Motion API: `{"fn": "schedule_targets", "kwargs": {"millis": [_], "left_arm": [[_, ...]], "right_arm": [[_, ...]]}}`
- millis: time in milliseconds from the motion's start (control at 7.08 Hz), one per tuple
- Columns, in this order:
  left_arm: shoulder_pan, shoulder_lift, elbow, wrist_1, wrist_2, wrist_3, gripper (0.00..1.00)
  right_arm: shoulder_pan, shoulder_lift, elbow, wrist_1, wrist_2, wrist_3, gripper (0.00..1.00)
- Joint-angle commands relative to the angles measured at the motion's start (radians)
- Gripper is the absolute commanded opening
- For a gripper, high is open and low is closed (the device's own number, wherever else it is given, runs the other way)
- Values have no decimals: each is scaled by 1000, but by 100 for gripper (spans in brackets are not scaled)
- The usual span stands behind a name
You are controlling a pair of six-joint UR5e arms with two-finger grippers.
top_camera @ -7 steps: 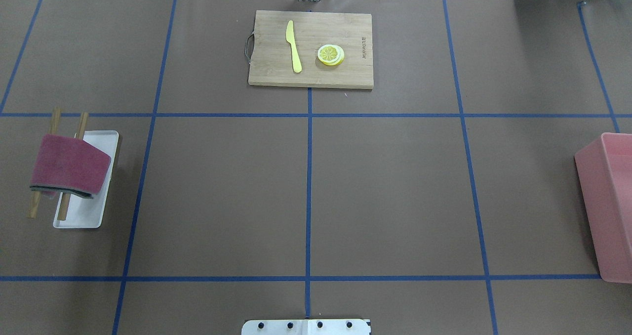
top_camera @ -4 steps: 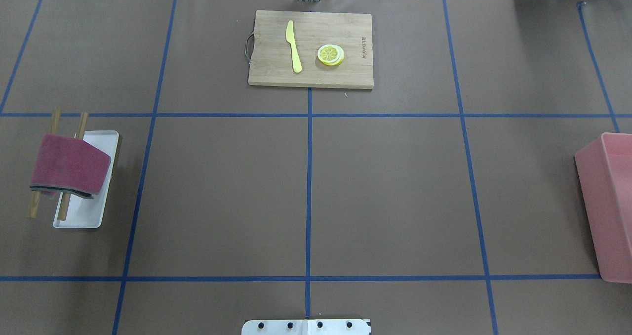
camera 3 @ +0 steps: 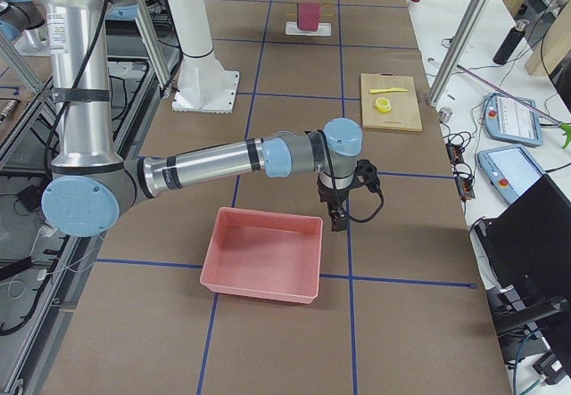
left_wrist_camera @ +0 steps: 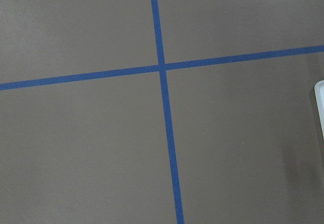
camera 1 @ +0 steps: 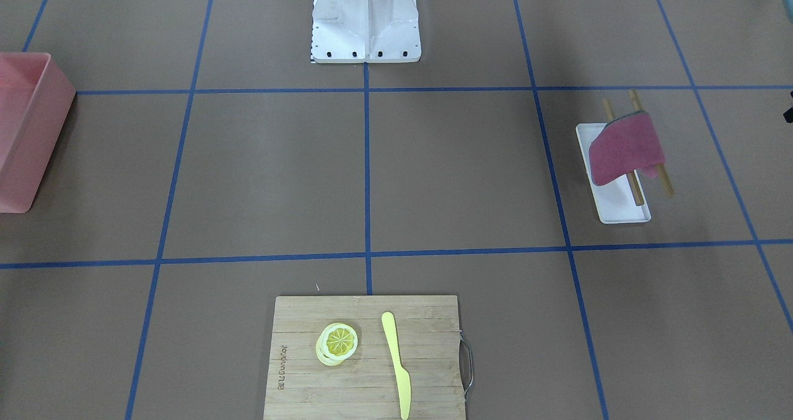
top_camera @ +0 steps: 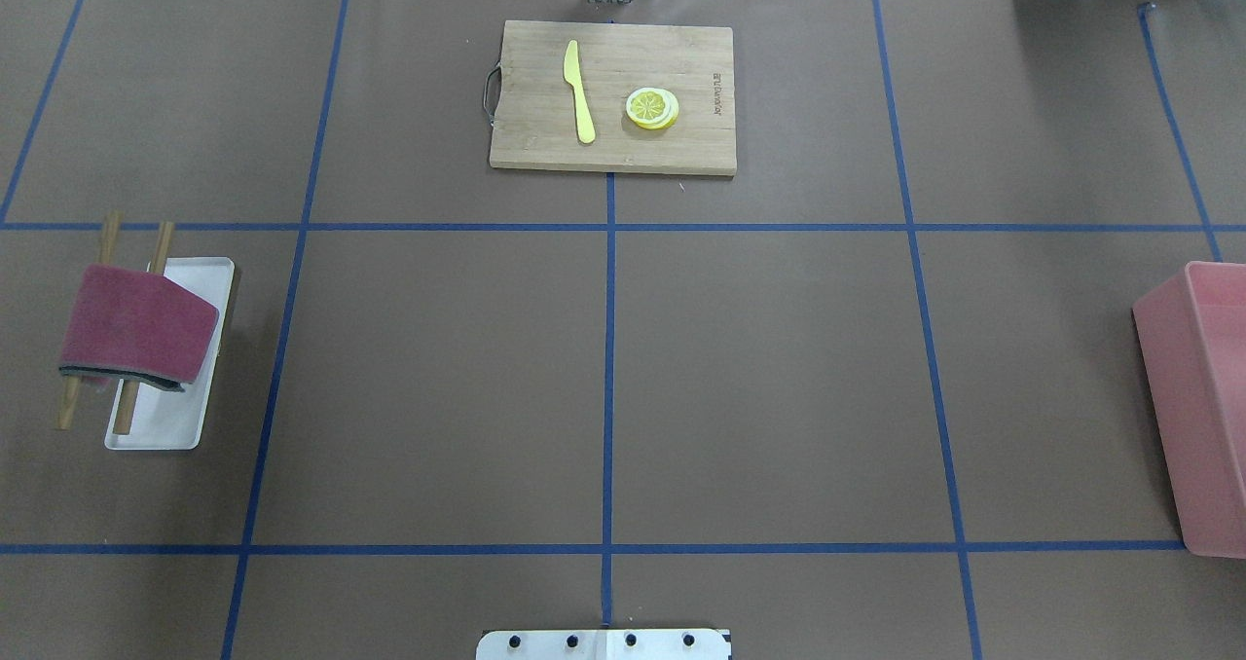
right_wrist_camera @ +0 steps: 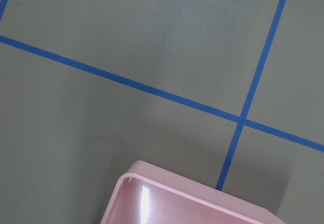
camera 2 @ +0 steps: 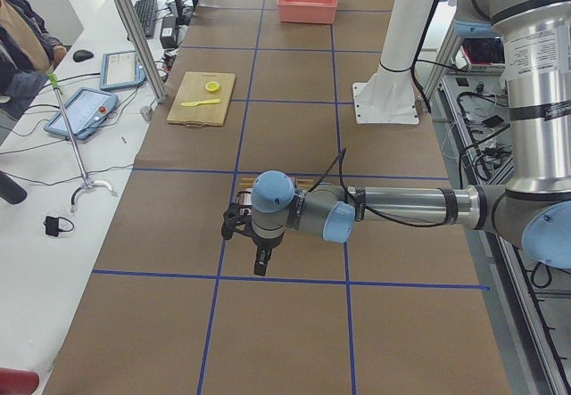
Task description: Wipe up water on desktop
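The desktop (top_camera: pixel 759 378) is a wide brown surface crossed by blue tape lines. No clear water shows on it; a faint curved mark (right_wrist_camera: pixel 93 150) lies beside the pink bin. A maroon cloth (top_camera: pixel 136 327) hangs over two wooden sticks above a white tray (top_camera: pixel 195 397) at the left; it also shows in the front-facing view (camera 1: pixel 626 147). My left gripper (camera 2: pixel 259 266) hangs over the desktop near that rack. My right gripper (camera 3: pixel 339 221) hangs by the pink bin's corner. I cannot tell whether either is open or shut.
A bamboo cutting board (top_camera: pixel 681 52) with a yellow knife (top_camera: pixel 579 91) and lemon slices (top_camera: pixel 652 108) lies at the far middle. A pink bin (top_camera: pixel 1202 407) stands at the right edge. A white post's base (camera 1: pixel 365 17) plate stands at the near middle.
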Motion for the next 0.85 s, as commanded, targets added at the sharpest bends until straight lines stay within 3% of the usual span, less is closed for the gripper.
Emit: {"fn": "schedule_targets", "kwargs": {"millis": [0, 565, 706], "left_arm": [[7, -34, 5, 3, -62, 0, 98], [12, 1, -1, -3, -73, -10, 97], [12, -5, -18, -10, -87, -141, 97]], "right_arm": [[-2, 11, 1, -1, 7, 5, 100], [-9, 16, 0, 1, 39, 5, 100], [-26, 22, 0, 1, 39, 6, 100]]}}
